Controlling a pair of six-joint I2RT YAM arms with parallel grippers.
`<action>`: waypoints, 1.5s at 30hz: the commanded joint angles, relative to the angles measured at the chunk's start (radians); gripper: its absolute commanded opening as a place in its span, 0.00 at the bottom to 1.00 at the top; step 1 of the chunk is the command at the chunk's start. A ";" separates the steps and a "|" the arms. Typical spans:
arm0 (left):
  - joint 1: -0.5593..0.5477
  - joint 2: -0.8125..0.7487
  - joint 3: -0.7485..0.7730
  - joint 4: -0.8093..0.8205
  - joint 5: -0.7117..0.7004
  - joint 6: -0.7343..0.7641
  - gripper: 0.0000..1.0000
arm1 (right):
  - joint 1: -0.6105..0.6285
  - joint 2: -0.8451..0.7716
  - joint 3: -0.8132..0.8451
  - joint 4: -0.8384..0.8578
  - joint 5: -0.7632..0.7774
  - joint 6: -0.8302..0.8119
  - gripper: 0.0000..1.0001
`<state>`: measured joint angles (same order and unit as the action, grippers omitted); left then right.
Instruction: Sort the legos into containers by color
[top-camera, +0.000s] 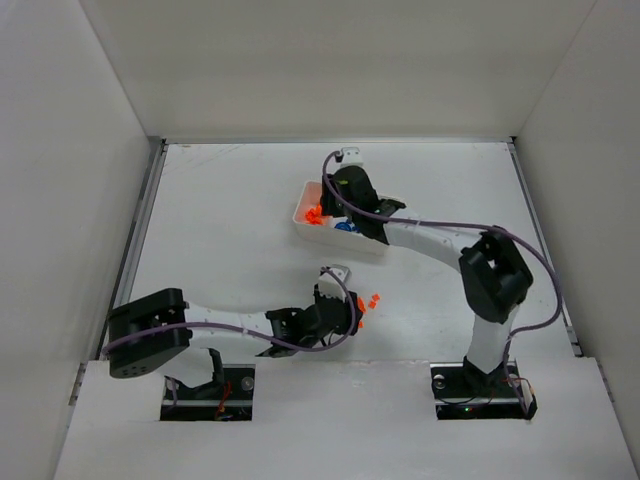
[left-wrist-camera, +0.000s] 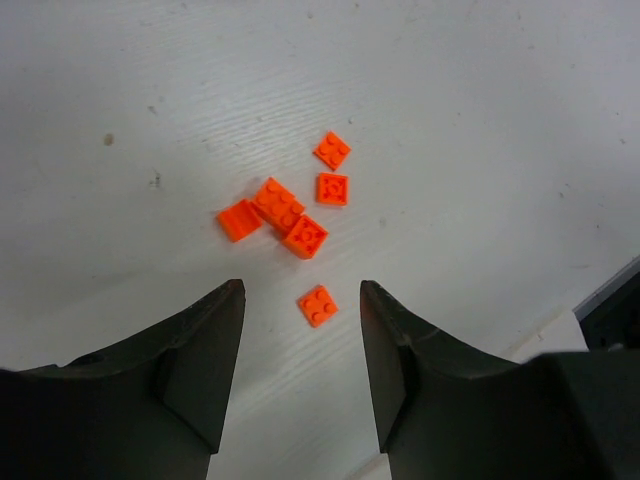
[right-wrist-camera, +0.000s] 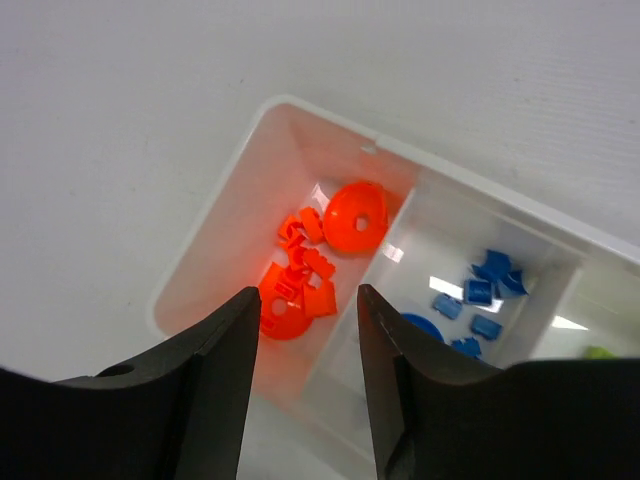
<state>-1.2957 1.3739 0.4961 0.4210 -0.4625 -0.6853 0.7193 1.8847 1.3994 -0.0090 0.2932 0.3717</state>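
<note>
Several flat orange-red legos (left-wrist-camera: 305, 236) lie loose on the white table, seen from above as a small cluster (top-camera: 371, 300). My left gripper (left-wrist-camera: 302, 290) hangs open just above them, with one square piece (left-wrist-camera: 317, 305) between its fingertips and untouched. The white tray (right-wrist-camera: 200, 235) holds orange-red legos (right-wrist-camera: 354, 216) in its left container, blue ones (right-wrist-camera: 480, 292) in the middle one, and a yellow-green bit (right-wrist-camera: 600, 352) at the right edge. Above the orange container my right gripper (right-wrist-camera: 308, 293) stands open, holding nothing. In the top view this gripper (top-camera: 340, 205) covers part of the tray (top-camera: 300, 205).
White walls enclose the table on the left, the far side and the right. The tray sits in the middle of the far half. Both arm bases (top-camera: 480, 390) stand at the near edge.
</note>
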 joint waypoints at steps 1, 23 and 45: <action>-0.024 0.043 0.064 0.051 -0.013 0.006 0.46 | -0.007 -0.169 -0.114 0.096 0.020 0.016 0.48; 0.013 0.358 0.295 -0.109 -0.057 -0.036 0.32 | -0.044 -0.696 -0.786 0.158 0.049 0.183 0.47; 0.362 0.062 0.366 -0.099 -0.012 0.125 0.14 | 0.096 -0.762 -0.958 0.061 0.112 0.355 0.42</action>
<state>-1.0065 1.4193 0.8135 0.2726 -0.4980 -0.6079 0.7815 1.1046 0.4477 0.0654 0.3714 0.6956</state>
